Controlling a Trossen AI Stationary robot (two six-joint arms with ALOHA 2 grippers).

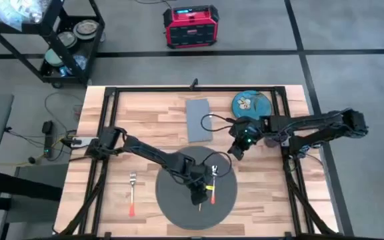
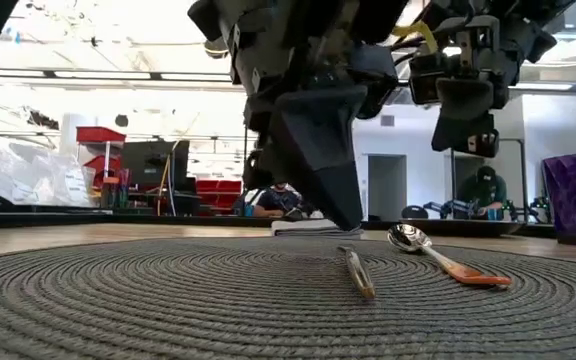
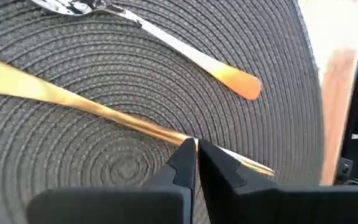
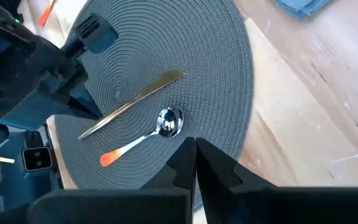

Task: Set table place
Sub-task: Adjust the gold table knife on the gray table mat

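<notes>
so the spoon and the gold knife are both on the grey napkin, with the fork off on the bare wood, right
Not the napkin. The high view shows the spoon and the gold knife lying on the round dark placemat; the grey napkin sits bare farther back. The fork is indeed on the bare wood.

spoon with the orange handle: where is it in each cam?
High: spoon on the placemat's right part.
Low: right of centre, bowl toward the far side.
Left wrist: upper area.
Right wrist: centre.
Shared landmark: gold knife lying beside it.
</notes>
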